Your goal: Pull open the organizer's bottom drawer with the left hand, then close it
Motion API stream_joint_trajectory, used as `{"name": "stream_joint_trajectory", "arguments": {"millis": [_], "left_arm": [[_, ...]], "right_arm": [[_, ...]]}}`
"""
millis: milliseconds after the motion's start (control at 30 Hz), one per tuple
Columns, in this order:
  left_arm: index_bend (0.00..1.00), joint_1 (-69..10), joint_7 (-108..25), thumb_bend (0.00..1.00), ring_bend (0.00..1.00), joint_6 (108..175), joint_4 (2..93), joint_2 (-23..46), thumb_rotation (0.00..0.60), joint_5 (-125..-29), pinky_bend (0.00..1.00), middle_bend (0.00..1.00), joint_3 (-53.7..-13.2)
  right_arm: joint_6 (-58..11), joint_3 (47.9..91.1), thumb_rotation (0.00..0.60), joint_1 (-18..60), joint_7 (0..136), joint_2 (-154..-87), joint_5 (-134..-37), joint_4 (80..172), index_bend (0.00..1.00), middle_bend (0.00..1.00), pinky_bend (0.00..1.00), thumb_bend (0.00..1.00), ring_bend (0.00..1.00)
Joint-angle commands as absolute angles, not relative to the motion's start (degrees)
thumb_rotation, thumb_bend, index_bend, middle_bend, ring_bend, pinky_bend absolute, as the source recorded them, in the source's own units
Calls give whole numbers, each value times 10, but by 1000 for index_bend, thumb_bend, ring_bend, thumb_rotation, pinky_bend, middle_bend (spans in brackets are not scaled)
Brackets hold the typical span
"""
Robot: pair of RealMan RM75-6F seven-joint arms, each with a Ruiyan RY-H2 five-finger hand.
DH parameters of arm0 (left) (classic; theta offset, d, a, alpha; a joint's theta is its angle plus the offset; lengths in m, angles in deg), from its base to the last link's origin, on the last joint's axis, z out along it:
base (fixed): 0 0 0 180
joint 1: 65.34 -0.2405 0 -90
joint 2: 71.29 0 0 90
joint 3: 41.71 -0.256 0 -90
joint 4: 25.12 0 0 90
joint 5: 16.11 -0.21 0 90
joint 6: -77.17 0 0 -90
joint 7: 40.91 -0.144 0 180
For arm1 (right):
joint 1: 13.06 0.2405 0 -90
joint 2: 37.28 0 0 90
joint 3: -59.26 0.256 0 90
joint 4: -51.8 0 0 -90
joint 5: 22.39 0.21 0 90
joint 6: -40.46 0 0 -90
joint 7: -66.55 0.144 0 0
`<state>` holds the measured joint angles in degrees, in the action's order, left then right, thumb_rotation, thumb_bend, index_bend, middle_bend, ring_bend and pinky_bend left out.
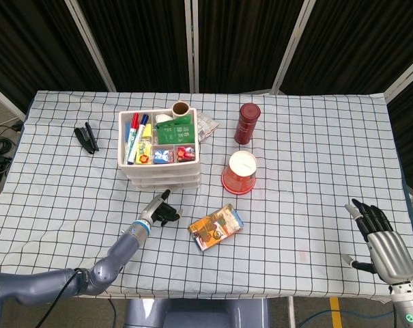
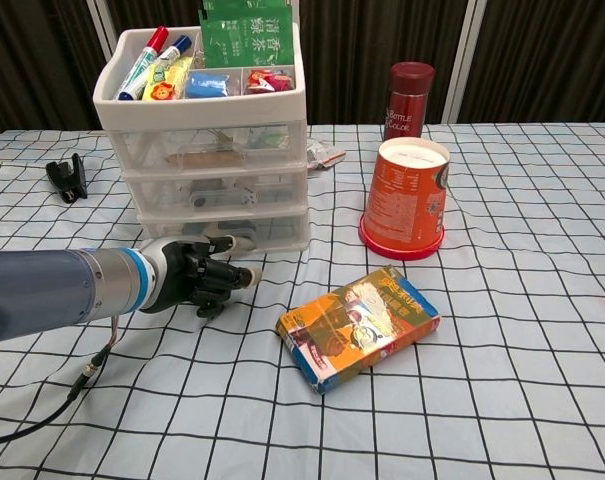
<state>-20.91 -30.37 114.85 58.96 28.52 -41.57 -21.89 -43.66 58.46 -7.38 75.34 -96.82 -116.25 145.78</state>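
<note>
The white plastic three-drawer organizer (image 2: 207,150) stands upright toward the back left of the counter (image 2: 502,380), which is covered by a black-and-white checked cloth. Its drawer fronts face the robot, so the bottom drawer (image 2: 232,228) would slide out along a line running toward the near edge. The open top tray holds markers and small packets. The bottom drawer looks flush with those above, so I judge the pull not yet begun.

The left hand (image 2: 197,272) lies low on the cloth just in front of that drawer, its dark fingers curled inward with nothing visibly between them. One pale fingertip reaches toward the drawer's lower edge; whether it touches cannot be told. The low, level approach suits hooking the drawer front and drawing straight back.

The right hand (image 1: 382,239) rests well apart at the counter's near right corner, fingers spread and holding nothing.

A colourful flat carton (image 2: 359,325) lies near the left hand, beside the drawer's path.
</note>
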Motion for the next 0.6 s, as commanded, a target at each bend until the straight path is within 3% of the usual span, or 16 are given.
{"name": "stream_joint_trajectory", "arguments": {"millis": [33, 600], "left_arm": [[54, -208, -304, 517, 958, 1149, 591, 285, 600, -418, 834, 965, -221], [90, -229, -295, 518, 958, 1155, 636, 270, 600, -465, 834, 965, -245]], "right_arm": [[-437, 585, 600, -74, 754, -968, -1162, 1458, 54, 0, 0, 47, 0], [-437, 584, 600, -74, 752, -968, -1163, 1459, 55, 0, 0, 47, 0]]}}
